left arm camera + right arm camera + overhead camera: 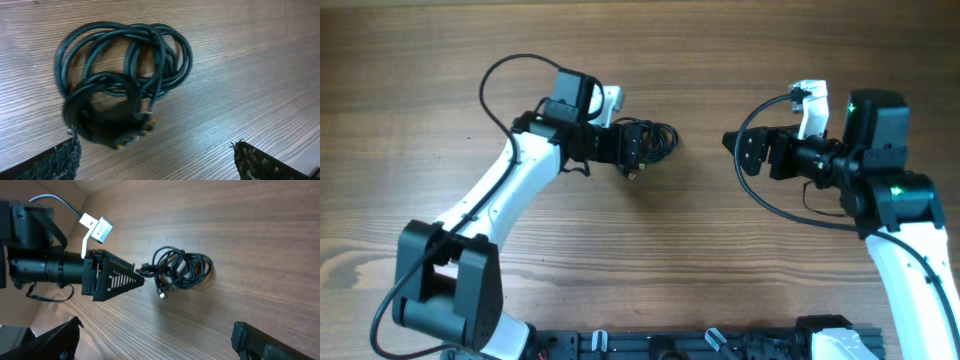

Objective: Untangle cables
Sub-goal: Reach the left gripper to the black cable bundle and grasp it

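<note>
The cables point(655, 138) lie in one small bundle on the wooden surface point(720, 250), a little left of centre and toward the far side. The coil's long axis runs left to right. A loose end with a plug point(162, 294) sticks out of the coil's left part toward the near side. In the left wrist view the loops stack into an oval, and the part nearest the camera is a dark blur. The separate cords cannot be counted or traced there. The left end effector point(632, 150) has its jaws wide and sits over the bundle's left end, hiding that end from overhead. I cannot tell whether a fingertip touches a cord. Its fingers point(65, 157) are cut off at the bottom corners of its own view. The right end effector point(733, 145) also has wide jaws. It points left at the bundle from well apart, with bare wood between. A thick arm wire point(505, 75) loops above the left arm and another point(760, 190) curls round the right wrist, both away from the bundle.
</note>
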Available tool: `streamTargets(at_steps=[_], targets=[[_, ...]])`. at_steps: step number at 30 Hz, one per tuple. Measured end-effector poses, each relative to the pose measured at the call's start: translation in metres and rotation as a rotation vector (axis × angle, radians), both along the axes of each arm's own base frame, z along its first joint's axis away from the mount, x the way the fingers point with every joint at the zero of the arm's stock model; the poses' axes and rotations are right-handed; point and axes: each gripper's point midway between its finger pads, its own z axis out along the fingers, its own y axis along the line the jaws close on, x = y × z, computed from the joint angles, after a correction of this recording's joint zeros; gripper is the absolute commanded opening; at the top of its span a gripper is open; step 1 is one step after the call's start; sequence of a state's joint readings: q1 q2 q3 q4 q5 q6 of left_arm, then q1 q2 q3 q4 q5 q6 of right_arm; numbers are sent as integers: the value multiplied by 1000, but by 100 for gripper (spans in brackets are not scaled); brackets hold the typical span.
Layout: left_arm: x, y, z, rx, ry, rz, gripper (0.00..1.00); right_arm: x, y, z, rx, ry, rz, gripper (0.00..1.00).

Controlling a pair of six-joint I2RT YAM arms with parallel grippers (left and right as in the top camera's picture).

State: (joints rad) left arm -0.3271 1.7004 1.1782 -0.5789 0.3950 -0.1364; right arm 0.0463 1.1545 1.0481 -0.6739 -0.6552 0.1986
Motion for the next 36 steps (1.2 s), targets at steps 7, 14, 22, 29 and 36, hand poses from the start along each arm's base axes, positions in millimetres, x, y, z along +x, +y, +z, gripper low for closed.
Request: streamTargets(at_steps=[7, 14, 22, 29, 36], targets=[[13, 41, 0, -74, 178, 386, 81, 1, 0, -3, 2, 10, 2, 100], [22, 61, -7, -175, 351, 753, 63, 1, 1, -4, 2, 16, 2, 100], [9, 41, -60, -145, 546, 811, 61, -2, 0, -7, 1, 35, 2, 100], [22, -9, -78, -201, 508, 720, 29, -2, 0, -7, 1, 38, 2, 100], [33, -17, -72, -267, 484, 694, 4, -3, 0, -8, 0, 42, 2, 100]])
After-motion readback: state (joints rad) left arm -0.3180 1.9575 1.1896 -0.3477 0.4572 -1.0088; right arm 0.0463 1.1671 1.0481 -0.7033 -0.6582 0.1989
